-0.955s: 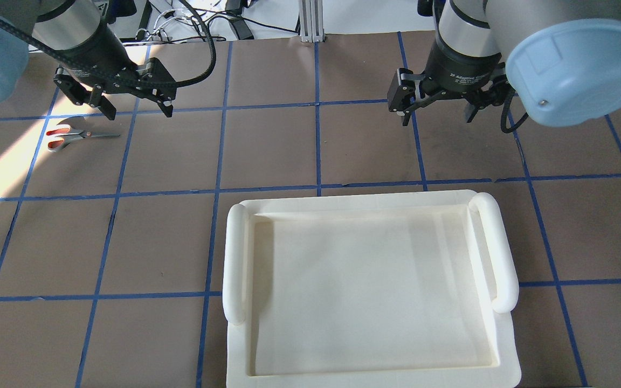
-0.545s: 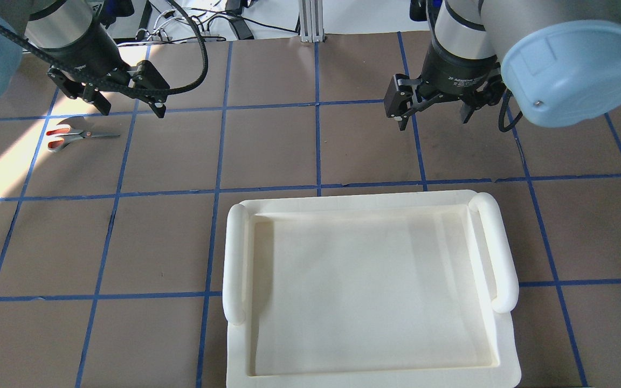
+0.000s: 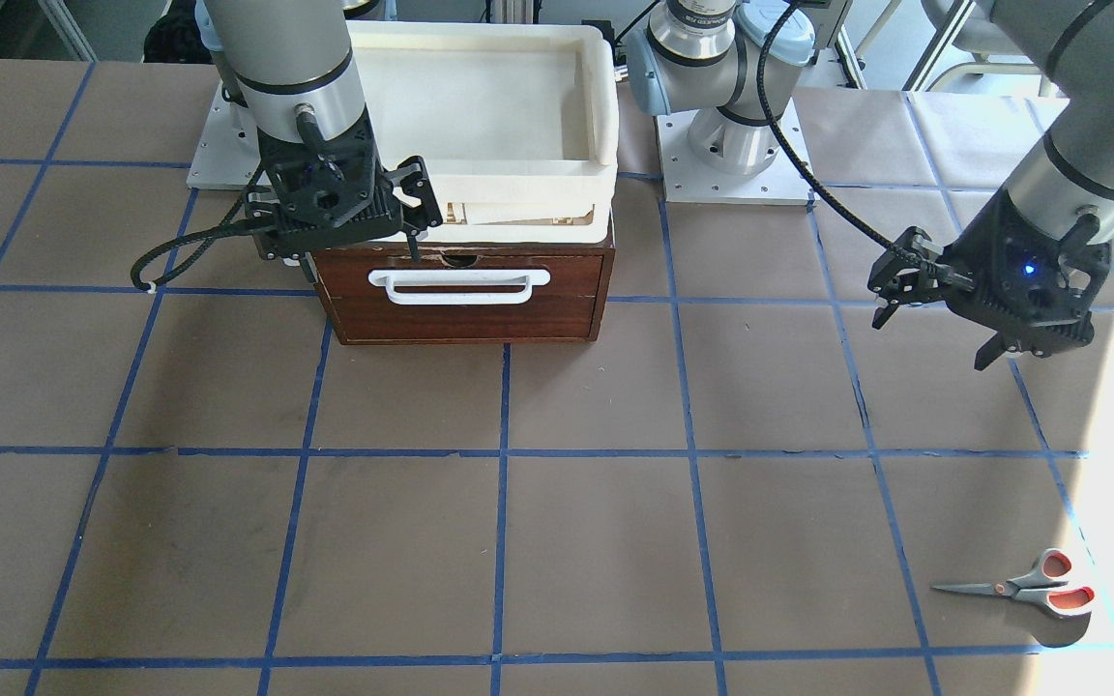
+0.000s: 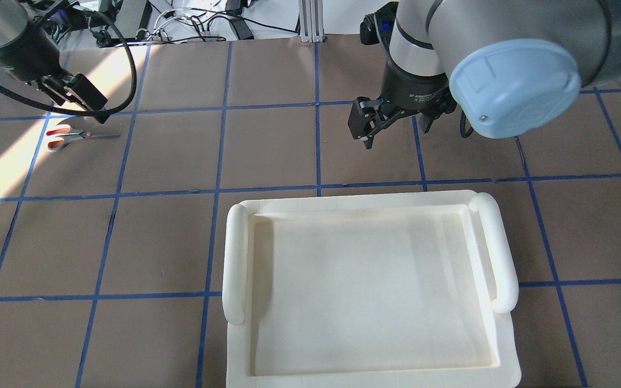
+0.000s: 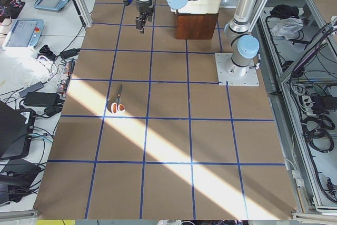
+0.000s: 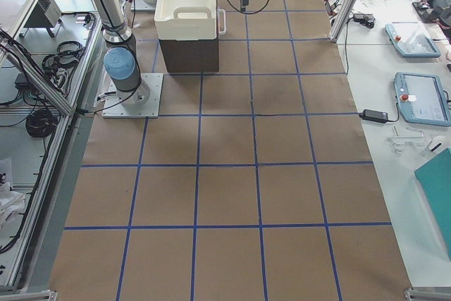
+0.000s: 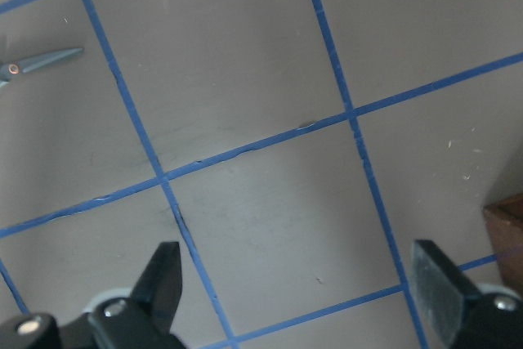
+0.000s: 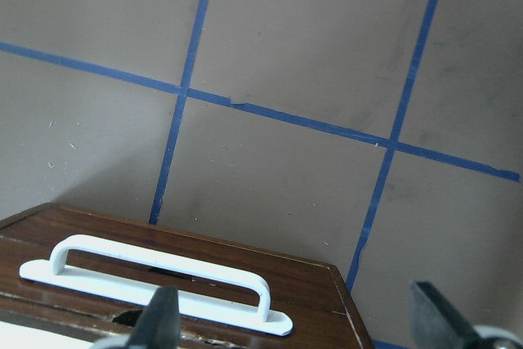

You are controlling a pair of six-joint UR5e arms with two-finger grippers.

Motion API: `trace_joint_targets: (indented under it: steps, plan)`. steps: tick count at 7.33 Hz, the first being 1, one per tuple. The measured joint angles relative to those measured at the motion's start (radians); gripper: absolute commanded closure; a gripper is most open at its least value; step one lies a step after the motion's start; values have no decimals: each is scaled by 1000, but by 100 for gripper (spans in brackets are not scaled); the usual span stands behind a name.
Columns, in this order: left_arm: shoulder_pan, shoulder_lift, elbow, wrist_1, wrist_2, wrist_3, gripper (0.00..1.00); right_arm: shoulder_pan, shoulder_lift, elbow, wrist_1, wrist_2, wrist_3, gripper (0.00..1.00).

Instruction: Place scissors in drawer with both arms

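The brown paper surface [image 3: 557,541], gridded with blue tape, is carrying everything. The right arm [image 3: 291,68] is reaching down in front of the wooden box, while the left arm [image 3: 1089,126] is stretching out over the sunlit side. A cream tray [image 4: 237,253] is sitting on top of the box, and the drawer [image 3: 465,314] beneath it is sitting shut, its white handle [image 3: 460,285] facing away from the robot. The right tool [image 3: 361,256] is hanging with its jaws spread wide, high above the level of that handle and gripping nothing. The left tool [image 3: 932,340] is hovering above the surface, also spread wide and holding nothing. The scissors [image 3: 1026,587] are lying flat with blades together, well apart from the drawer, on the far side of the left tool from the robot's base.
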Motion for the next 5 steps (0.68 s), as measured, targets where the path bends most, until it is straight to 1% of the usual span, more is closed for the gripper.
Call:
trace_joint_targets:
  steps: [2, 4, 5]
  plan:
    - [75, -56, 1, 71, 4, 310, 0, 37, 30, -15, 23, -5, -203, 0]
    - [129, -135, 3, 174, 15, 576, 0, 44, 91, -96, 121, -13, -450, 0]
    - [144, -181, 6, 232, 26, 685, 0, 46, 130, -130, 143, -8, -562, 0]
